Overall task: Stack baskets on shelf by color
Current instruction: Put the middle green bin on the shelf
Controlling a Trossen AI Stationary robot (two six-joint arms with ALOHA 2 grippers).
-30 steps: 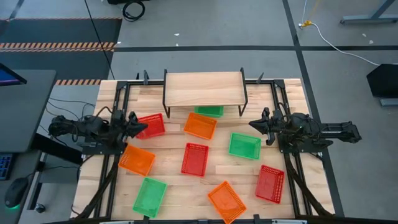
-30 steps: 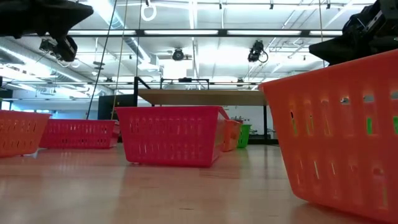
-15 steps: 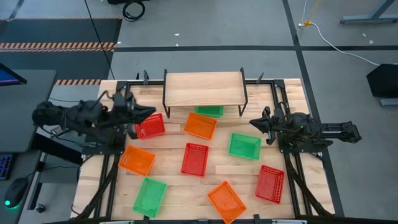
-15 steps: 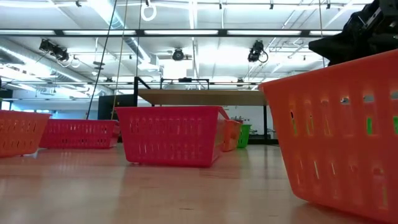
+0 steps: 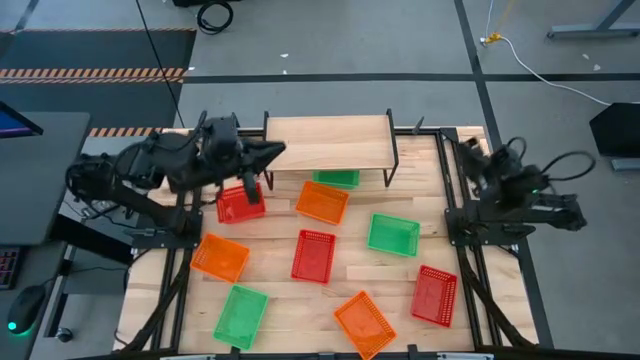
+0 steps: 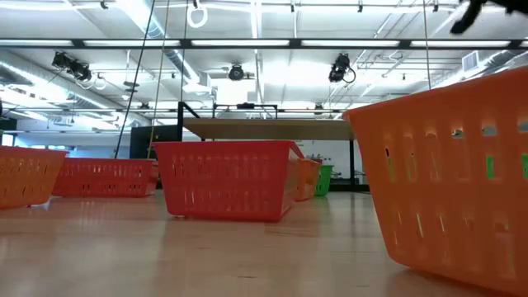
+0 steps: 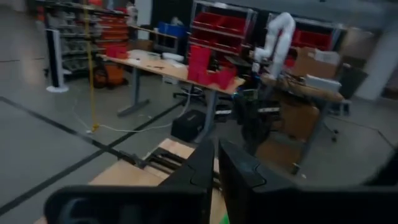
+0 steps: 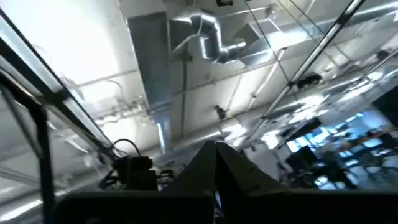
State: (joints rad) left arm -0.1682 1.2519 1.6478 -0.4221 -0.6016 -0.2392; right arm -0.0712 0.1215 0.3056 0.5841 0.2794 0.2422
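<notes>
Now I am holding my left gripper (image 5: 272,150), jaws nearly together and empty, above the red basket (image 5: 240,204), beside the shelf (image 5: 328,142). Descending, I should widen them over one wall. My right gripper (image 8: 214,149) is pressed together, empty.

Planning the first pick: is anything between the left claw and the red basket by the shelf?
Nothing visible. The left claw hangs above the table near the shelf corner, holding nothing; the red basket lies open just beneath the arm, nothing stacked in it.
</notes>
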